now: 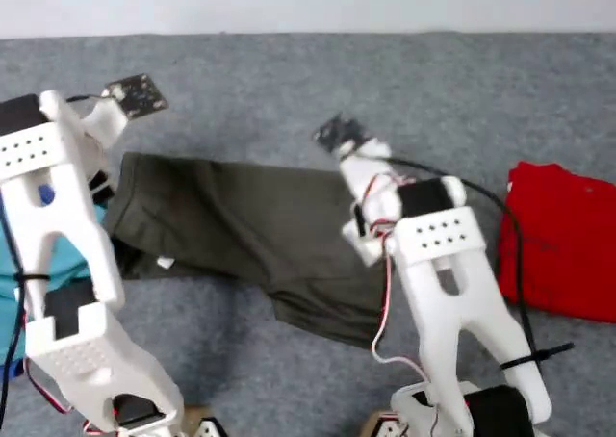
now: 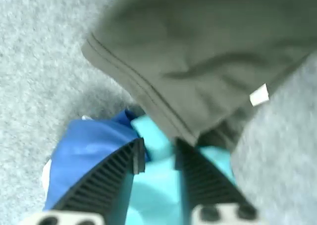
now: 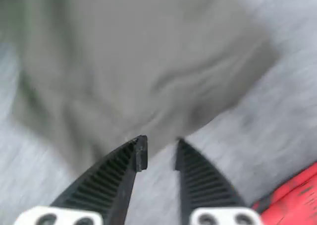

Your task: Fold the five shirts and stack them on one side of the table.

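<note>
The olive shirt (image 1: 250, 230) is laid out crumpled across the middle of the grey table (image 1: 433, 90), with a red shirt (image 1: 563, 244) set apart at one side and a turquoise shirt (image 2: 153, 185) and a blue shirt (image 2: 84, 150) bunched together at its opposite hem. The left gripper (image 2: 158, 153) is held over the turquoise shirt beside that hem, its jaws parted narrowly with nothing gripped. The right gripper (image 3: 161, 153) is poised at the olive shirt's edge nearer the red one, likewise narrowly parted and empty.

Olive shirt (image 1: 252, 227) apart from red shirt (image 1: 563, 243)
</note>
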Motion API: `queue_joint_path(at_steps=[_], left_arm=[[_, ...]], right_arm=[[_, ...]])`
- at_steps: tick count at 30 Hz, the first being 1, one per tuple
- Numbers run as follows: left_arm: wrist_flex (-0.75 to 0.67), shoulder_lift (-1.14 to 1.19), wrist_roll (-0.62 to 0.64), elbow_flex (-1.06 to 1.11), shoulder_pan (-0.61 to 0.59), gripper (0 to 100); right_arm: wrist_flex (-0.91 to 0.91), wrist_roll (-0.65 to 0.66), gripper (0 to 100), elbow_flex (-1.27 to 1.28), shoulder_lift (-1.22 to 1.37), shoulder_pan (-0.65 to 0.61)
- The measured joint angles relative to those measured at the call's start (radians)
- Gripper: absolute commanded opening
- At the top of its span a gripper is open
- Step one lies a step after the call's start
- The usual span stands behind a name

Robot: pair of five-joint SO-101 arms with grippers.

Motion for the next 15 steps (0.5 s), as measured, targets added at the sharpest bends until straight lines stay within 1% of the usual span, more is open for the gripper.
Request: queue_joint_path(at_steps=[4,8,11,15], left_arm=[[-0.071,0.071,0.181,0.000,0.052,2],[-0.157,0.161,0.334,0.000,0.092,2],[-0.203,0.233,0.391,0.000,0.110,2],[-0.235,0.341,0.410,0.000,0.123,2]], right_arm=[[-0.187,0.000,1.0,0.000,0.144,0.011],[-0.288,0.000,1.0,-0.060,0.328,0.015],[-0.322,0.000,1.0,-0.176,0.474,0.038],[-0.327,0.000,1.0,-0.370,0.692,0.080]])
